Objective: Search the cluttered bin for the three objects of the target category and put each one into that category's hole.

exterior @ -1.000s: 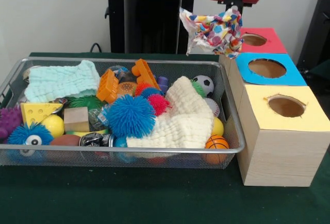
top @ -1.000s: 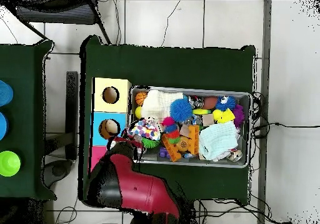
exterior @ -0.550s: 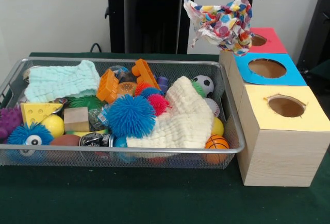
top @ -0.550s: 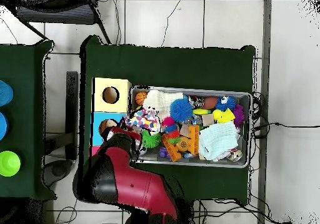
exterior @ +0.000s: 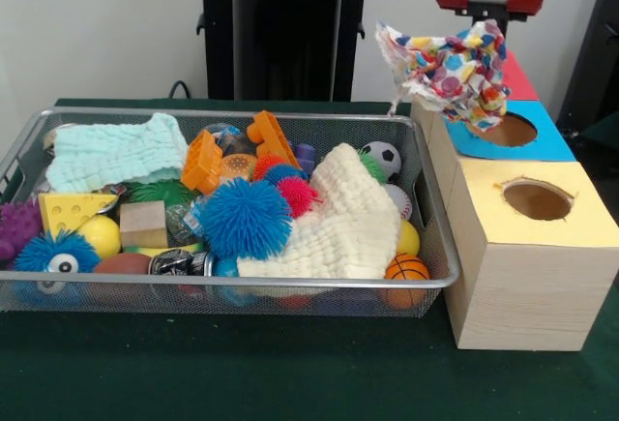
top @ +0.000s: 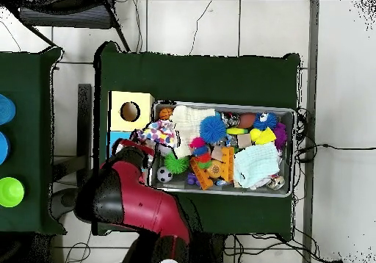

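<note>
The fingers pinch a cloth (exterior: 451,73), the gripper (exterior: 486,22) hanging above the blue box (exterior: 538,142), at 3 o'clock from the bin (exterior: 242,290).

Cloth (exterior: 453,71) hangs over bin edge beside boxes; bin (exterior: 437,276) left of boxes.
</note>
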`<state>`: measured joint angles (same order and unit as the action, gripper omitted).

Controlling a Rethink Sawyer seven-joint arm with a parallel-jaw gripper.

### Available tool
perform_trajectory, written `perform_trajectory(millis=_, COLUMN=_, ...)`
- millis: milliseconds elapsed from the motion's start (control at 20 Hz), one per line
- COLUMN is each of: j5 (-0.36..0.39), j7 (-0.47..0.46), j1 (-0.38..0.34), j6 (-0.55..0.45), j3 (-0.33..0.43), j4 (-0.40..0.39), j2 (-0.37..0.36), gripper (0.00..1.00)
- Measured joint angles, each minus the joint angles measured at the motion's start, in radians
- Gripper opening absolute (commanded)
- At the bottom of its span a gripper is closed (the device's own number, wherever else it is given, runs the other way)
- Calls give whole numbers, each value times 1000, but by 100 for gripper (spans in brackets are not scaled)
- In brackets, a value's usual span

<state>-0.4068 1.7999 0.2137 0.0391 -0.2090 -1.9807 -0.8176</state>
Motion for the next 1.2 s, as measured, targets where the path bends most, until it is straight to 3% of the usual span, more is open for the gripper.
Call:
perform_trajectory(millis=500, j5=-112, j7=0, j1=80, j6=24, j3=3, j4=24, j2=86, gripper=0)
perform_trajectory(millis=1200, j5=-126, j7=42, j1=35, j6=111, j3=60, j4=44, j2=133, gripper=0)
